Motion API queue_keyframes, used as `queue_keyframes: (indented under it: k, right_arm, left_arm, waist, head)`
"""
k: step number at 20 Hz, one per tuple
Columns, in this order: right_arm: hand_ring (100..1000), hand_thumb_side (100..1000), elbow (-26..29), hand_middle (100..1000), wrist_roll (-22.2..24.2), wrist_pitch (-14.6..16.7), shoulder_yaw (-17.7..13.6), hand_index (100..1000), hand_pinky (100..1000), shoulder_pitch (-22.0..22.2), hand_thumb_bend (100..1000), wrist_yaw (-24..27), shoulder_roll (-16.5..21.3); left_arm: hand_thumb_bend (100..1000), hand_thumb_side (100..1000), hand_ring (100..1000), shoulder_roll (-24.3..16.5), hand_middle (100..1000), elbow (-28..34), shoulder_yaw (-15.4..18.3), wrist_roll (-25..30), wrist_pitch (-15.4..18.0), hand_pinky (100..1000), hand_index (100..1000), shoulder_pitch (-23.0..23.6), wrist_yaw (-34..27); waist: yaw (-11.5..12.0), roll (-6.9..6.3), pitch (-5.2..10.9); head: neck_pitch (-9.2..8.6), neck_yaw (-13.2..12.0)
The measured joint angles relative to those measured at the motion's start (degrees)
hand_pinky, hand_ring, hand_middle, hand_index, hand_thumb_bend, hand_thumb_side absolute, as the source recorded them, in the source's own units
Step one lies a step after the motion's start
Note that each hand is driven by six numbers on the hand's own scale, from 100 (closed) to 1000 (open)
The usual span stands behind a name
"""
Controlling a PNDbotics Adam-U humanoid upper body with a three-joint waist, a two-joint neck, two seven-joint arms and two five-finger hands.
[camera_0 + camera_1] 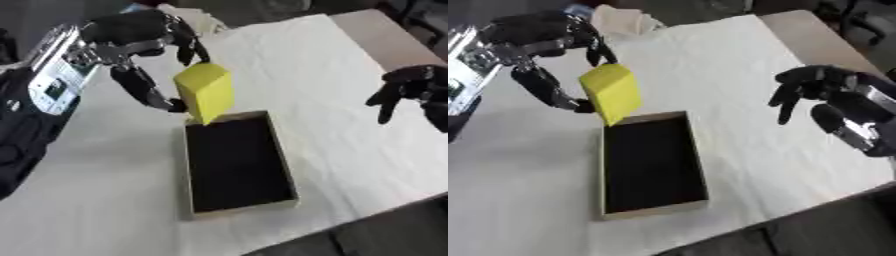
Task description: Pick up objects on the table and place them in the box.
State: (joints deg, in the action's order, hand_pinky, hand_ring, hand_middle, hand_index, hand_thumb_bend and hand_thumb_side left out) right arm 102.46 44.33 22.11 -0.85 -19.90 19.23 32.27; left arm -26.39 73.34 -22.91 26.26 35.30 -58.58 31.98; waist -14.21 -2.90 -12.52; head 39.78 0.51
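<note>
A yellow block [206,92] hangs tilted just above the far end of the box, pinched between the thumb and fingers of my left hand [140,45]. The box [284,150] is a shallow tan tray with a dark inside, lying lengthwise on the white cloth; nothing shows inside it. My right hand [824,97] hovers over the cloth to the right of the box, fingers relaxed and pointing down, holding nothing.
The white cloth [350,140] covers most of the table. A bare tan strip of table [385,35] shows at the far right. A pale object [623,20] lies at the far edge behind my left hand. The table's near edge runs along the bottom right.
</note>
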Motion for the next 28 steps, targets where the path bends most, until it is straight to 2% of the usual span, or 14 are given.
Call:
queue_keyframes:
  k: [4,5,6,7,12,18,22,28]
  right_arm:
    - [543,664,0.0,662,0.1,-0.1,0.6,900,747,-0.3,100,-0.1,-0.2]
    - [542,640,0.0,658,0.1,-0.1,0.6,895,748,-0.3,100,-0.1,-0.2]
    - [542,686,0.0,657,0.1,-0.1,0.8,895,748,-0.3,100,-0.3,-0.3]
    - [541,694,0.0,656,0.1,-0.1,1.1,894,748,-0.3,100,-0.5,-0.4]
    - [540,710,0.0,653,0.3,-0.3,2.8,893,748,-0.2,100,-2.0,-1.4]
    - [540,721,0.0,650,0.4,-0.4,4.0,891,748,0.3,100,-3.3,-2.1]
    - [538,725,0.0,649,0.5,-0.5,4.1,888,749,0.3,100,-3.5,-2.3]
    - [539,728,0.0,647,0.5,-0.5,4.4,887,748,0.3,100,-4.1,-2.3]
  left_arm:
    - [490,253,509,0.8,461,-0.9,-0.2,0.3,0.3,742,657,0.0,0.9]
    - [493,293,515,0.9,467,-1.1,-0.2,0.3,0.4,745,665,0.0,1.1]
    - [497,303,517,1.1,469,-1.2,-0.2,0.3,0.5,745,666,0.0,1.3]
    - [505,316,521,1.4,473,-1.4,-0.6,0.4,0.6,747,670,0.1,1.6]
    - [521,345,529,3.7,488,-3.1,-2.6,0.5,1.3,749,679,0.7,4.1]
    - [553,397,550,4.3,512,-4.7,-3.7,-0.4,2.3,755,698,1.7,7.2]
    - [585,436,603,4.7,569,-5.7,-4.2,-1.1,2.9,768,738,2.2,9.4]
    - [686,489,718,4.9,695,-6.5,-4.4,-2.4,4.2,810,833,2.7,12.6]
  waist:
    - [-0.1,-0.01,-0.07]
    - [-0.1,-0.01,-0.08]
    - [-0.2,-0.01,-0.2]
    - [-0.4,-0.01,-0.37]
    - [-0.6,-0.06,-0.63]
    - [-0.6,-0.16,-0.69]
    - [-0.4,-0.17,-0.73]
    - [-0.2,-0.17,-0.83]
  head:
    - [0.0,-0.1]
    - [0.0,-0.1]
    - [0.0,-0.1]
    - [0.0,-0.1]
    - [0.0,-0.1]
    - [-0.01,-0.1]
    - [-0.01,-0.1]
    - [-0.04,-0.1]
